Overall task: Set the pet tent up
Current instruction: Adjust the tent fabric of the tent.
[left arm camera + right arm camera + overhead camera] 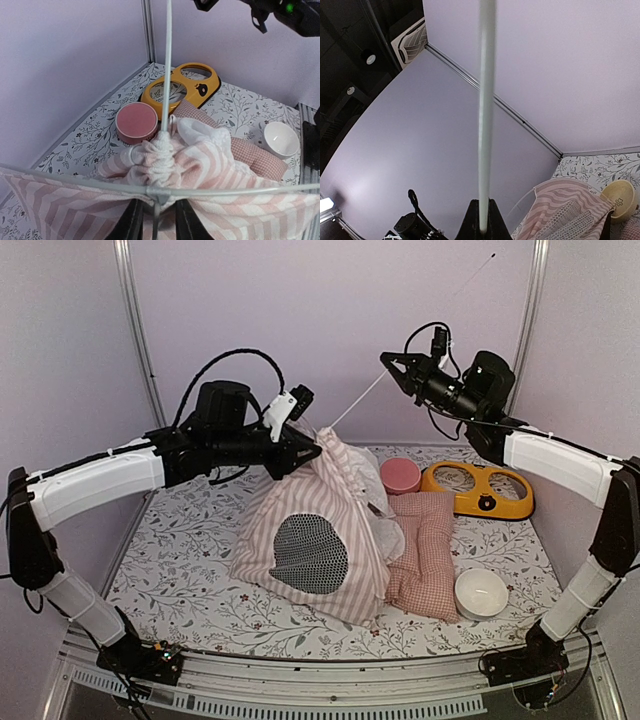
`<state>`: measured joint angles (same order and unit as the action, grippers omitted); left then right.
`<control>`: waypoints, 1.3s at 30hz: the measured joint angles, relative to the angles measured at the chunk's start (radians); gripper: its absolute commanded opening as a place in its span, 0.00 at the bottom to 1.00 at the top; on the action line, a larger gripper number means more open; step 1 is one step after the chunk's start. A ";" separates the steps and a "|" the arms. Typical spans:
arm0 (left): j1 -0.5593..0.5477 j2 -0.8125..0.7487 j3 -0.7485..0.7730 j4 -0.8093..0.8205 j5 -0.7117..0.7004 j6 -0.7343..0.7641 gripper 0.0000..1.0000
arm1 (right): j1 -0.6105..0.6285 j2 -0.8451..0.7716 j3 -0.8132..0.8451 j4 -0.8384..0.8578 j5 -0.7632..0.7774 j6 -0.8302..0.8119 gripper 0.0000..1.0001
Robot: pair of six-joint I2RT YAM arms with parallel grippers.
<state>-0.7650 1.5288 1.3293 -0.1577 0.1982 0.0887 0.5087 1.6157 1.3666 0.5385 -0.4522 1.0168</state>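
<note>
In the pole-fitting step, the tent [310, 530], sagging mid-table against the cushion [425, 550], is being pinched at its peak by the left gripper [312, 452] while its pole [358, 400] is being clenched by the right gripper [387, 360], likely needing careful feeding through the peak next.

The pet tent [345, 495] is matt, creased striped cloth with a black mesh window [310, 550]; its pole [355, 403] is smooth. The cushion [425, 550] is soft checked cloth. The yellow feeder [480, 504] and white bowl [481, 592] look like glossy plastic; the desk [180, 550] has a matt printed cover.
</note>
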 measured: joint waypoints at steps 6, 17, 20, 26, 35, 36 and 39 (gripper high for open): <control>0.010 0.005 0.014 0.002 0.026 -0.004 0.26 | 0.019 0.025 0.000 0.026 0.022 0.000 0.00; 0.020 0.011 0.029 -0.011 0.044 0.010 0.09 | 0.030 0.035 -0.023 0.039 0.032 0.001 0.00; 0.021 0.011 0.030 -0.018 0.044 0.014 0.09 | 0.031 0.036 -0.023 0.040 0.032 0.001 0.00; 0.021 0.011 0.048 -0.047 0.038 0.016 0.12 | 0.037 0.042 -0.023 0.051 0.032 0.001 0.00; 0.022 0.016 0.072 -0.084 0.034 0.018 0.00 | 0.051 0.049 -0.023 0.051 0.033 -0.011 0.00; 0.022 0.016 0.072 -0.085 0.035 0.023 0.00 | 0.051 0.049 -0.023 0.050 0.034 -0.013 0.01; 0.022 0.016 0.071 -0.086 0.035 0.024 0.00 | 0.051 0.048 -0.023 0.044 0.037 -0.028 0.09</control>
<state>-0.7429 1.5448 1.4006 -0.2440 0.2329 0.1131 0.5602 1.6642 1.3437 0.5823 -0.4152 0.9886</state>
